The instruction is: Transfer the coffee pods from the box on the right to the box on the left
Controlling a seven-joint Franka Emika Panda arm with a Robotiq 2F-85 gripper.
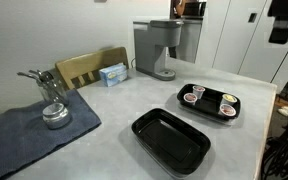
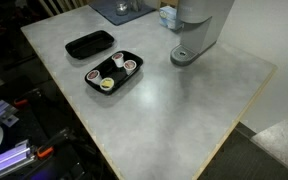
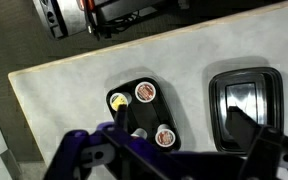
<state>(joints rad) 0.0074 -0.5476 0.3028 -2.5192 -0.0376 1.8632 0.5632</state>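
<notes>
Four small round foil-topped coffee pods (image 2: 118,62) sit in a shallow black plastic tray (image 2: 112,74) near the grey table's (image 2: 184,110) edge; an empty black tray (image 2: 89,44) lies just beside it; a grey coffee machine (image 2: 199,30) stands well apart; open tabletop surrounds both trays; the gripper (image 3: 174,150) hangs above, jaws wide, holding nothing, seemingly hiding one pod in the wrist view.

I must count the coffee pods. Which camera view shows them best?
In an exterior view the four coffee pods show best: from above, apart, tops visible. In an exterior view they look flattened by the low angle. The wrist view shows three large; the fourth is mostly hidden.
</notes>
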